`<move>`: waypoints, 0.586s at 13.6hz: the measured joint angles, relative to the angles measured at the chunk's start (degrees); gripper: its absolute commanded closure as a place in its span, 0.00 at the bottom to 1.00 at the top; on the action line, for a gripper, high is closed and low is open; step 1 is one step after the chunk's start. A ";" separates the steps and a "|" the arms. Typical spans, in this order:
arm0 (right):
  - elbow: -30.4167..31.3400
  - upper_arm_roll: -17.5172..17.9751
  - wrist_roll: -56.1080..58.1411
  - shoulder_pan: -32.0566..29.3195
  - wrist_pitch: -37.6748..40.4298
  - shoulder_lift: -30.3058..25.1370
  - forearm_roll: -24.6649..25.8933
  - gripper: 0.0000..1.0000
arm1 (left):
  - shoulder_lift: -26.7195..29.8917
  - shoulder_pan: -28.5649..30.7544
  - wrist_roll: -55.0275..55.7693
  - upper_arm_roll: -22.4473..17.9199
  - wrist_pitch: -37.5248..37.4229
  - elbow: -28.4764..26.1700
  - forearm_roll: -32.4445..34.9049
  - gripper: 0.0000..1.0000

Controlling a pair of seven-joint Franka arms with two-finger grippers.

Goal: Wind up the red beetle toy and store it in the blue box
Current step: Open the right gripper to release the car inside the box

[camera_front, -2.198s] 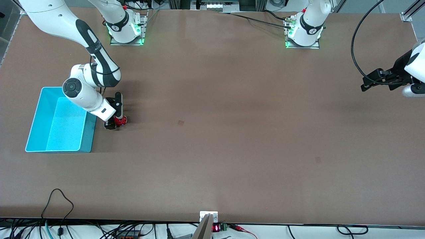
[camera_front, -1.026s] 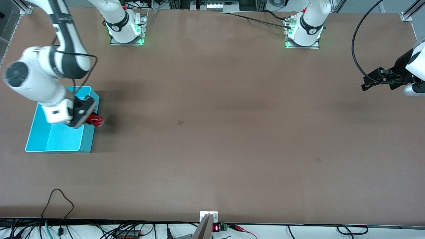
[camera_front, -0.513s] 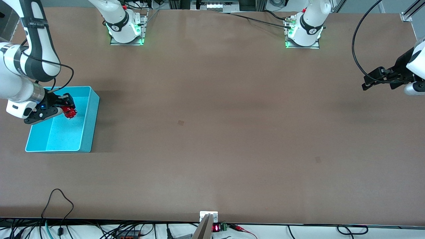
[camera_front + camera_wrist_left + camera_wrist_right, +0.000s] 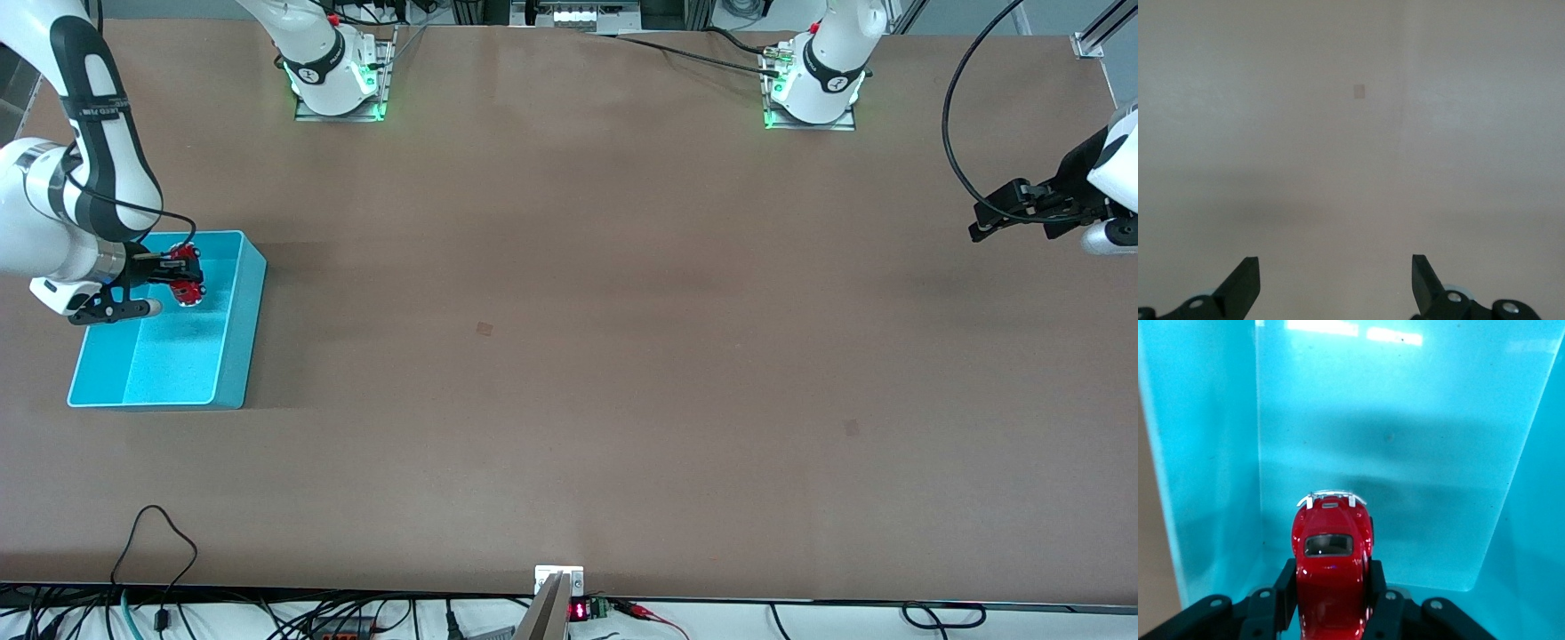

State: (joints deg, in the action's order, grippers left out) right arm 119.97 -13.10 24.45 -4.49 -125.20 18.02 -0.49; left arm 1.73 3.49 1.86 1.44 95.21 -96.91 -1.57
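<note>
Item: red beetle toy (image 4: 1331, 577), clamped by its sides in the right gripper (image 4: 173, 277) and held over the blue box (image 4: 233, 356), above the part of its floor farther from the front camera. Left gripper (image 4: 1335, 283) is spread wide and empty, parked over bare table at the left arm's end. Risk noted: if released from this height, the toy is judged likely to bounce or, if wound, to roll into a wall and tip.

A robotics lab: two bolted-down arms, brown worktable (image 4: 569, 356), aluminium framing (image 4: 1098, 31), trailing cables (image 4: 151, 542).

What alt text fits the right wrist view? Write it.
A tiny glossy red beetle-shaped toy car is clamped between the right gripper's black jaws, above the floor of a light blue plastic box whose walls rise on both sides.
</note>
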 measured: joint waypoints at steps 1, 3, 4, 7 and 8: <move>0.00 -0.10 -0.89 0.00 -0.71 0.53 0.00 1.00 | 0.00 0.00 0.00 0.00 -0.01 0.00 0.00 0.00; 0.00 -0.44 -1.92 0.00 -2.08 1.42 0.00 1.00 | 0.00 0.00 0.00 0.00 -0.02 0.00 0.00 0.00; -0.01 -0.54 -2.49 -0.01 -2.42 1.85 0.00 0.98 | 0.00 0.00 0.00 0.00 -0.03 0.00 0.00 0.00; -0.02 -0.59 -4.05 -0.01 -2.89 2.99 0.00 0.84 | 0.00 0.00 0.00 0.00 -0.03 0.00 0.00 0.00; -0.02 -0.69 -4.15 -0.04 -3.26 3.35 0.00 0.61 | 0.00 0.00 0.00 0.00 -0.03 0.00 0.00 0.00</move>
State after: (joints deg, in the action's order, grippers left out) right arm 119.95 -13.79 20.31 -4.53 -128.45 21.36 -0.49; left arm 1.73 3.49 1.86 1.44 95.18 -96.91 -1.57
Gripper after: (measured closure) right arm 0.542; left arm 0.000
